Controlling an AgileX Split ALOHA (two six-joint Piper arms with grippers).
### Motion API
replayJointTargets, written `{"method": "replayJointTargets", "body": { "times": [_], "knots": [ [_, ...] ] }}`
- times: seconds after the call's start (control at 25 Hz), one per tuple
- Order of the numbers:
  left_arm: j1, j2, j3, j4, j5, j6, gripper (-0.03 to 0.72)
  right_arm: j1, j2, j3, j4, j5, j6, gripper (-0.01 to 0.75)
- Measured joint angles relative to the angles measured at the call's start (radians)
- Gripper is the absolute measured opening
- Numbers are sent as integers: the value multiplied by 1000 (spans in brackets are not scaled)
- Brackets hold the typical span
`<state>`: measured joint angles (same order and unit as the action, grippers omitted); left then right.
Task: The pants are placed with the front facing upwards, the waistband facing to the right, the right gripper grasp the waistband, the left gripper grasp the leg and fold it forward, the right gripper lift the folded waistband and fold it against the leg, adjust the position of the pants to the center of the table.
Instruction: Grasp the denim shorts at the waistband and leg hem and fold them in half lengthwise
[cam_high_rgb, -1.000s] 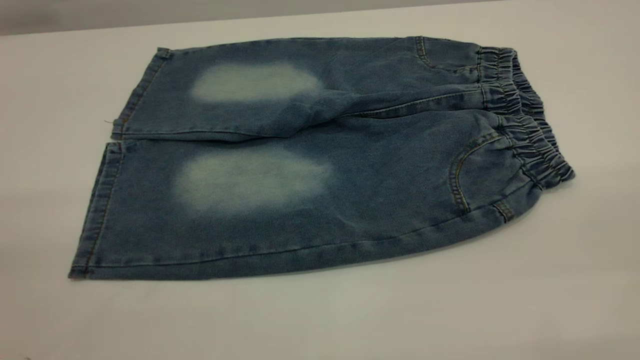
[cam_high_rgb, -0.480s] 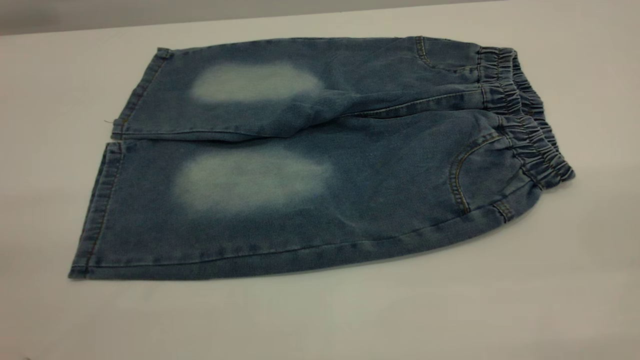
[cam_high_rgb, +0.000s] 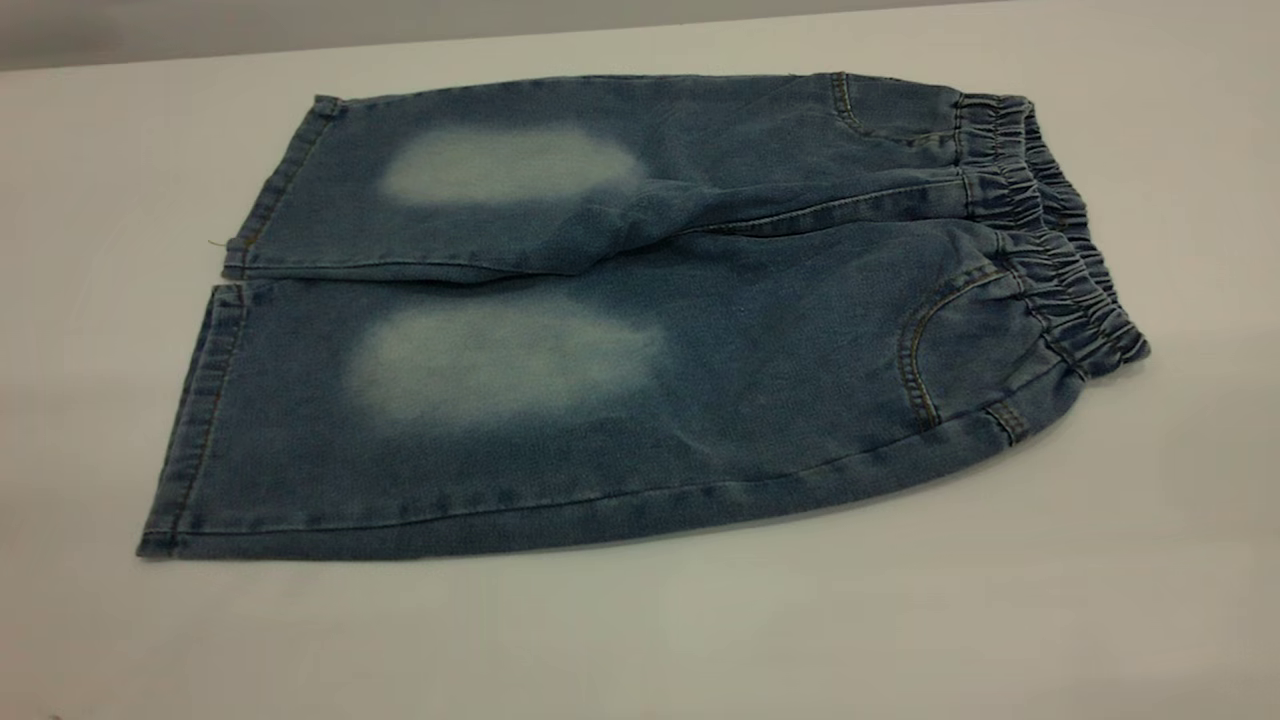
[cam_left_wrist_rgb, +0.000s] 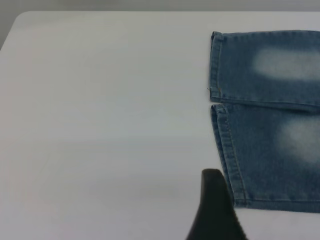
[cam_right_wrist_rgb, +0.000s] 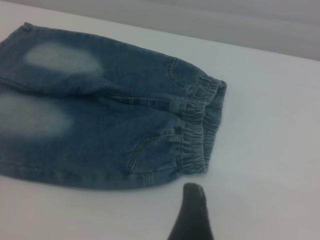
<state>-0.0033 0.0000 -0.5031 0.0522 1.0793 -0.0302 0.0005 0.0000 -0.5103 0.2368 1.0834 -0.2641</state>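
Observation:
The blue denim pants (cam_high_rgb: 620, 320) lie flat and unfolded on the table (cam_high_rgb: 640, 640), front up. The gathered waistband (cam_high_rgb: 1050, 230) is at the right and the leg hems (cam_high_rgb: 200, 400) are at the left. Neither gripper shows in the exterior view. In the left wrist view, the black tip of my left gripper (cam_left_wrist_rgb: 215, 210) hangs over bare table just beside the near leg's hem corner (cam_left_wrist_rgb: 235, 195). In the right wrist view, the black tip of my right gripper (cam_right_wrist_rgb: 192, 210) is over bare table, a short way from the near end of the waistband (cam_right_wrist_rgb: 197, 130). Neither gripper touches the denim.
White table surface surrounds the pants on all sides, with wide room in front. The table's far edge (cam_high_rgb: 400, 45) runs close behind the far leg, and a rounded table corner (cam_left_wrist_rgb: 20, 17) shows in the left wrist view.

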Motion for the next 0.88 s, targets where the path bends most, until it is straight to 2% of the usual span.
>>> {"method": "replayJointTargets", "body": {
  "times": [0.28, 0.4, 0.6, 0.88],
  "knots": [
    [0, 20, -7, 0, -4, -4, 443, 0, 0, -5, 27, -14, 35, 500],
    [0, 67, -41, 0, -48, -30, 443, 0, 38, -27, 27, -56, 52, 500],
    [0, 212, -123, 0, -132, -36, 443, 0, 192, -106, 30, -150, 57, 500],
    [0, 517, -271, 0, -228, -35, 443, 0, 500, -240, 61, -214, 76, 500]
  ]
}}
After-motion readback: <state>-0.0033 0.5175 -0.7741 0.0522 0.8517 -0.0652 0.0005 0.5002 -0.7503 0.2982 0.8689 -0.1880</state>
